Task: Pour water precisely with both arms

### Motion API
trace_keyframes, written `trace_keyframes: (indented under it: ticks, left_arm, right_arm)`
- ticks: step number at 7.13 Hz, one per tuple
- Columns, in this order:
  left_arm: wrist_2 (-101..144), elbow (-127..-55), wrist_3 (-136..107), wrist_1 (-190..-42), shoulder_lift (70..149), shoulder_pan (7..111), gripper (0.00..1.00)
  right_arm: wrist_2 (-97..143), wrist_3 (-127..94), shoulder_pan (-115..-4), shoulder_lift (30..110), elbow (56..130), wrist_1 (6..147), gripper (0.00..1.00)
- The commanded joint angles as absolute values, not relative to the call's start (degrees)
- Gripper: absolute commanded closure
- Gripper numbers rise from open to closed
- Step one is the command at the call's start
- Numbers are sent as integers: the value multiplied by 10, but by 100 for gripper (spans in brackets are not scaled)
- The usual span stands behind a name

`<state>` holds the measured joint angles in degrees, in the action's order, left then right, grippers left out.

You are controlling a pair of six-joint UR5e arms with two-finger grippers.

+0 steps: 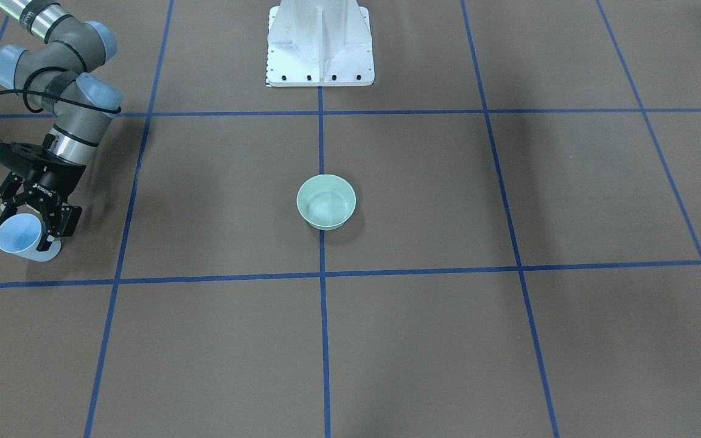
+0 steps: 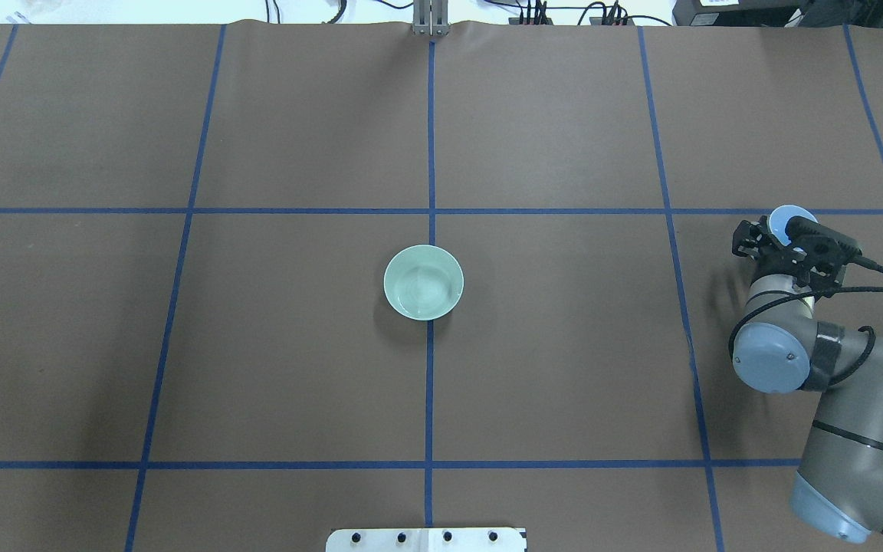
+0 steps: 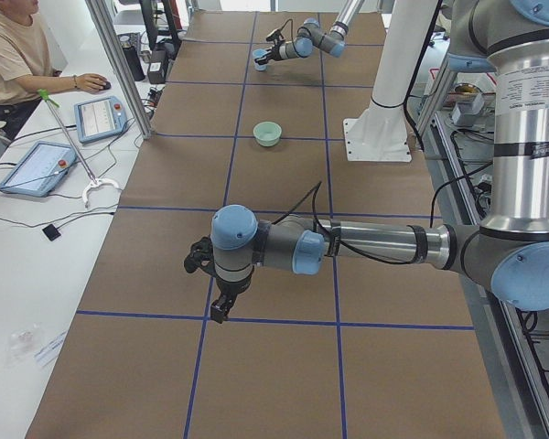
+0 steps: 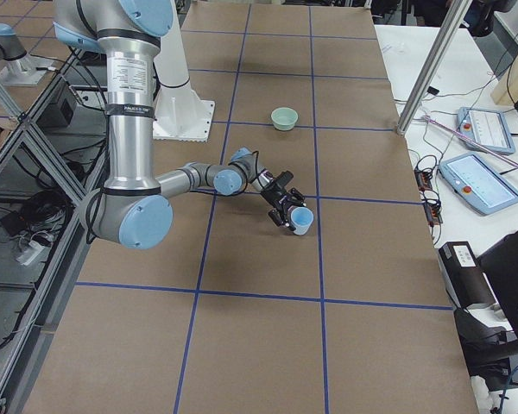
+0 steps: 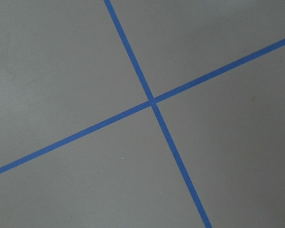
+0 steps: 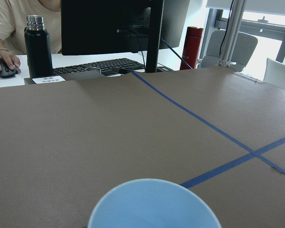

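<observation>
Brown desk point(image 2: 564, 368): your right gripper point(image 1: 37, 213) is open around a blue cup point(image 1: 17, 235) far from the green bowl point(image 1: 326, 201), so carrying could slosh water; left gripper's point(image 3: 218, 294) opening unclear.

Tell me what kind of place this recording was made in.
Most likely a robotics lab: a long table under brown paper gridded with blue tape, two grey jointed robot arms on a white metal pedestal, and touchscreen teach pendants on side desks.
</observation>
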<state>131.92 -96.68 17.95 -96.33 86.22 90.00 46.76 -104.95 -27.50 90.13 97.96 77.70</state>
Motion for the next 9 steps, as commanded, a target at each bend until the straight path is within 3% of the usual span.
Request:
trace_keyframes:
  ticks: [1, 4, 5, 6, 7, 9]
  left_arm:
    - [1319, -967, 180, -963, 862, 900, 0]
    - [1319, -967, 179, -963, 862, 900, 0]
    - [1319, -967, 180, -963, 862, 900, 0]
    - [1319, -967, 180, -963, 862, 900, 0]
    - [1319, -967, 180, -963, 862, 900, 0]
    - [1322, -966, 179, -962, 862, 900, 0]
  right_arm:
    - [463, -1052, -279, 889, 955, 777, 1]
    - [463, -1052, -284, 889, 937, 777, 3]
    - [463, -1052, -286, 889, 937, 777, 20]
    - [463, -1052, -289, 888, 937, 777, 79]
    - [461, -1051, -289, 888, 937, 777, 100]
    - [461, -1029, -295, 889, 941, 777, 100]
